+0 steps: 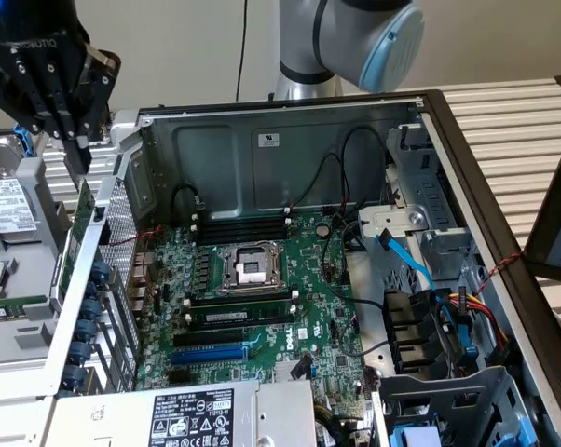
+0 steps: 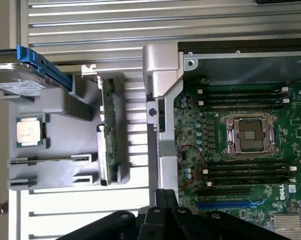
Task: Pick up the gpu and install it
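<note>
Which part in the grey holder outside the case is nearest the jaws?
The graphics card, the green board standing on edge beside the case wall; hard drive, chip and memory stick sit farther out.

The arm (image 1: 304,56) has the usual UR look: smooth silver-grey tubing with a rounded light-blue cap (image 1: 392,42) on the joint. The gripper (image 1: 77,156) is matte black all over, a chunky body with white lettering (image 1: 31,44) across it that I can't fully read. Up close in the wrist view it's black angular linkage bars (image 2: 190,222) with round pivot pins (image 2: 121,216) set into them.
</note>
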